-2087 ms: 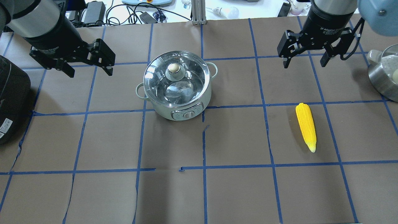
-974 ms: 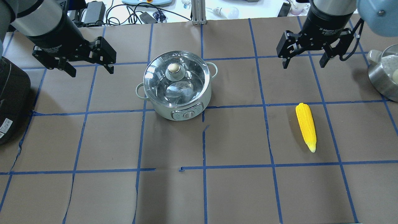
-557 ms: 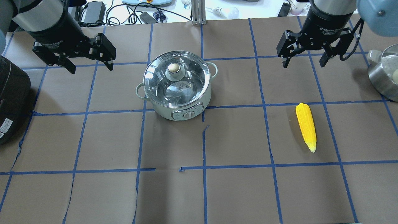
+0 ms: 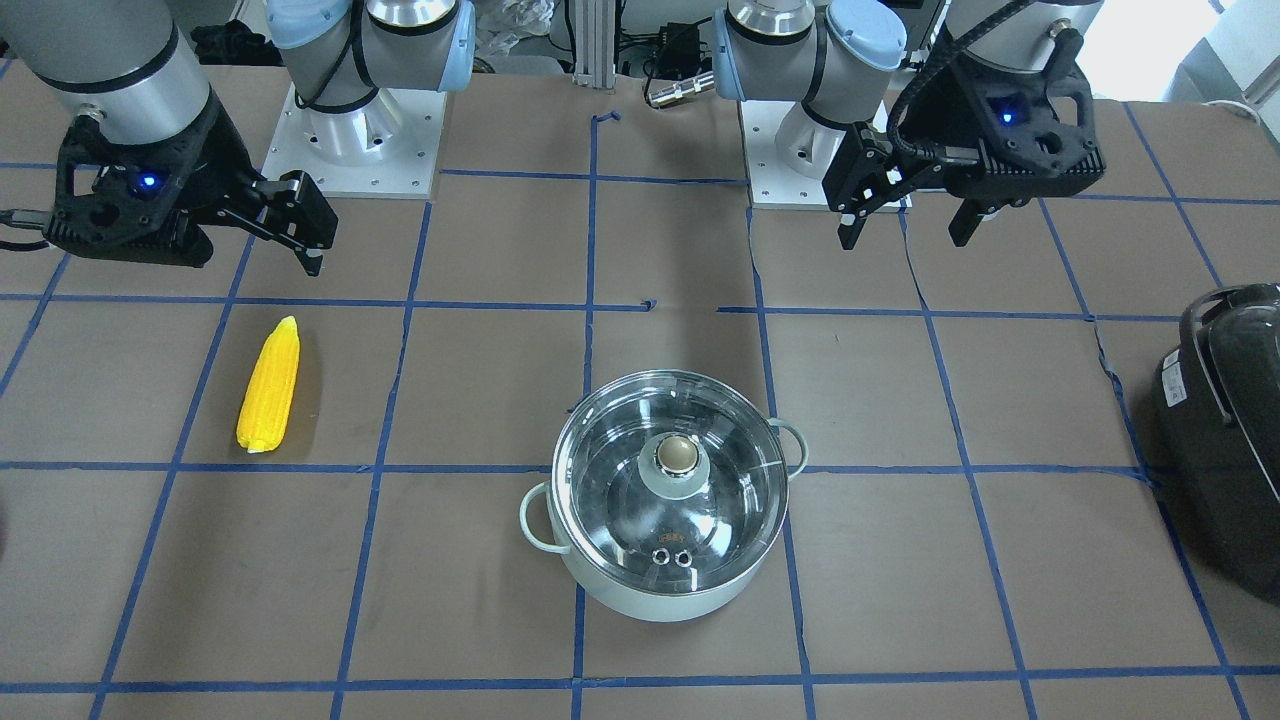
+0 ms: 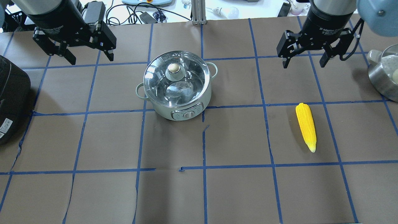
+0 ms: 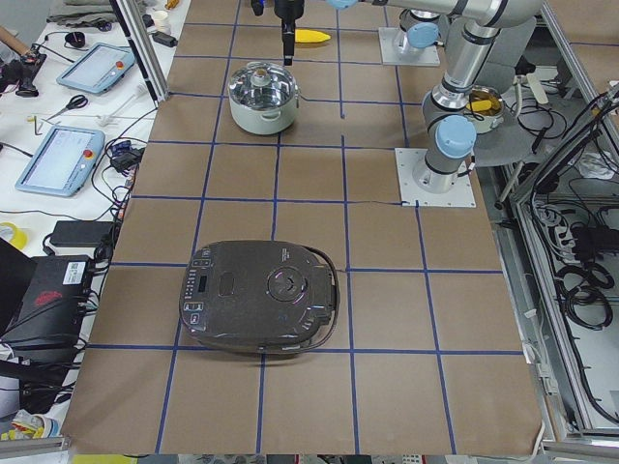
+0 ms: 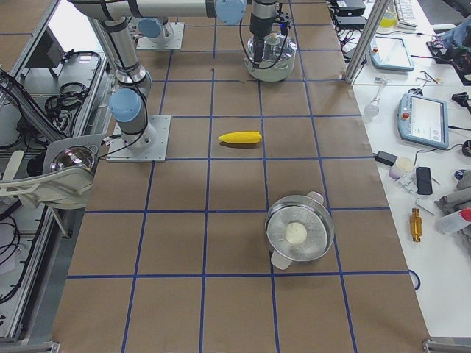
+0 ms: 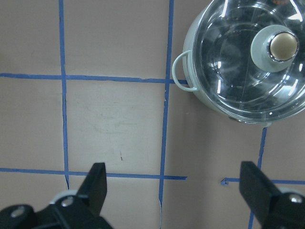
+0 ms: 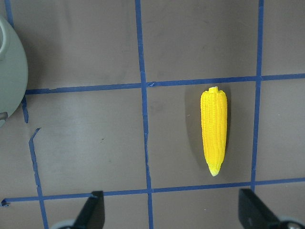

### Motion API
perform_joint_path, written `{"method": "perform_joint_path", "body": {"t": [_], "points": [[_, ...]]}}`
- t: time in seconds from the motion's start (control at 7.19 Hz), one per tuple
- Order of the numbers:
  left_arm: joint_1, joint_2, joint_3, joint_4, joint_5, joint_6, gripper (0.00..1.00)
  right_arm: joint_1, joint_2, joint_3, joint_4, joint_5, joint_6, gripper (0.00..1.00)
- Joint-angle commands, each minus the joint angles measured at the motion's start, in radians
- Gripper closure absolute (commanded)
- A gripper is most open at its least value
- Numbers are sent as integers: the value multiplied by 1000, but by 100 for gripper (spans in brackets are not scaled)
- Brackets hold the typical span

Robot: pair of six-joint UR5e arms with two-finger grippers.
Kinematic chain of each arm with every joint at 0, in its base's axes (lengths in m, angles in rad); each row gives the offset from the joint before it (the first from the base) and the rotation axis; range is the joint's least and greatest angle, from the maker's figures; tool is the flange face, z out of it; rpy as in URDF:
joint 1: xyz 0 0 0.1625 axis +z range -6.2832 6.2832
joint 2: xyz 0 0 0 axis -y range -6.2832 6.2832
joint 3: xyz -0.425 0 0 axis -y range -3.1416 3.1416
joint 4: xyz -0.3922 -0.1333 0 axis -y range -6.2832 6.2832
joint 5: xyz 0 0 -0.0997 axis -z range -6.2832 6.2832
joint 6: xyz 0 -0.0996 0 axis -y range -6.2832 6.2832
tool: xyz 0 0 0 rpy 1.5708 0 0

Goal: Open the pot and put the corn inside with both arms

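Observation:
The pale mint-green pot (image 5: 177, 102) stands at mid-table with its glass lid (image 5: 186, 71) on and the brass knob (image 5: 174, 67) on top. It also shows in the front view (image 4: 670, 590) and the left wrist view (image 8: 205, 90). The yellow corn (image 5: 306, 127) lies on the brown paper to the pot's right, also in the right wrist view (image 9: 214, 131) and the front view (image 4: 270, 385). My left gripper (image 5: 91, 60) is open and empty, raised to the pot's far left. My right gripper (image 5: 304, 65) is open and empty, raised beyond the corn.
A large black glossy appliance (image 5: 12, 99) sits at the table's left edge. A steel pot with a white ball inside (image 5: 384, 77) stands at the right edge. Cables and devices (image 5: 133, 12) lie beyond the far edge. Blue tape lines grid the paper.
My left gripper has moved toward the table's far edge and turned slightly, staying open. The right gripper, the pot and the corn have not moved.

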Motion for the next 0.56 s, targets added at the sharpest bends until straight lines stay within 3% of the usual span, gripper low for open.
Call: {"method": "perform_joint_path", "body": {"t": [0.0,0.42], "points": [[-8,-20,5,7,2,-6,0,-1,0,-1,2,-4,2,0],[-8,-17,1,10,2,3,0,-2,-1,-1,2,-2,2,0]]}}
